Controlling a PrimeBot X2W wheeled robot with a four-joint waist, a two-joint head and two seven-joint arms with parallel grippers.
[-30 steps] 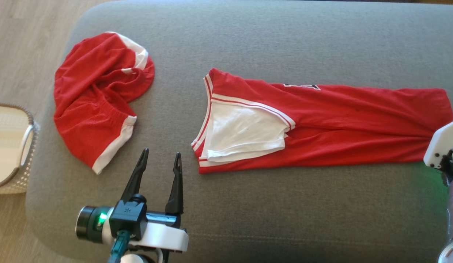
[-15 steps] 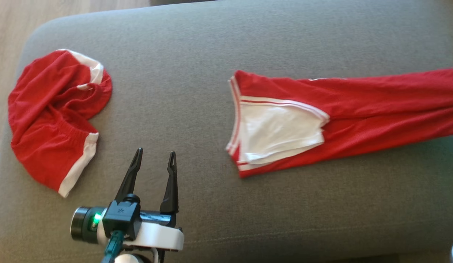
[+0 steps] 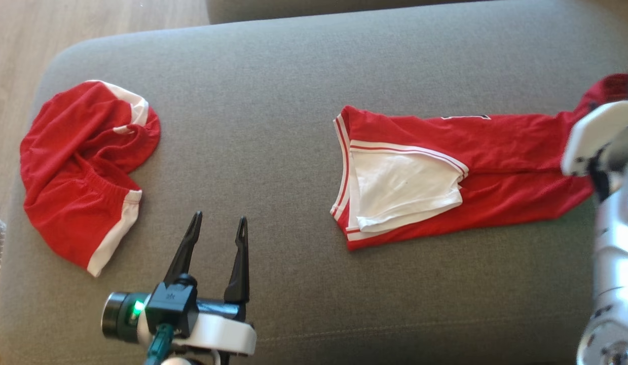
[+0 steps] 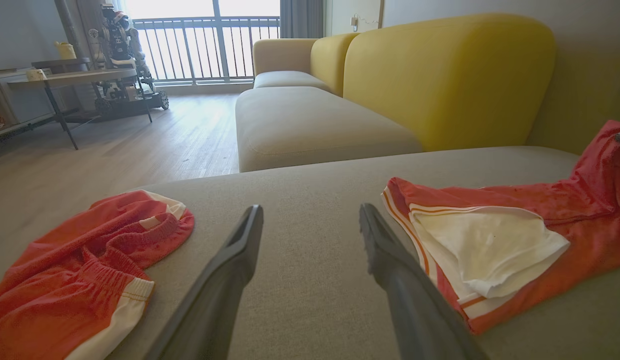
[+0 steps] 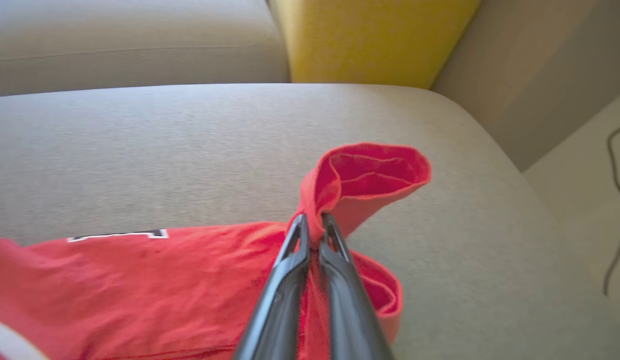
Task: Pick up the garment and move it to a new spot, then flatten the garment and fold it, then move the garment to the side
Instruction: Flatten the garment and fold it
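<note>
The red jersey lay stretched lengthwise across the right half of the grey sofa seat, folded into a long narrow band. Its white-trimmed end, with the white inner lining turned out, pointed toward the middle of the seat. A sliver of black-and-white lettering showed along its far edge. The right gripper was pinched tight on the jersey's hem end, its two fingers nearly touching. The cloth bunched between them and rose above the fingertips in a curled red loop, lifted off the seat, while the rest of the jersey rested flat. The left gripper hovered over bare cushion near the front edge, fingers spread wide with nothing between them. It sat between the jersey and a crumpled pair of red shorts with white side stripes that lay on the left part of the seat, well apart from the jersey. A yellow backrest stood behind the seat.
</note>
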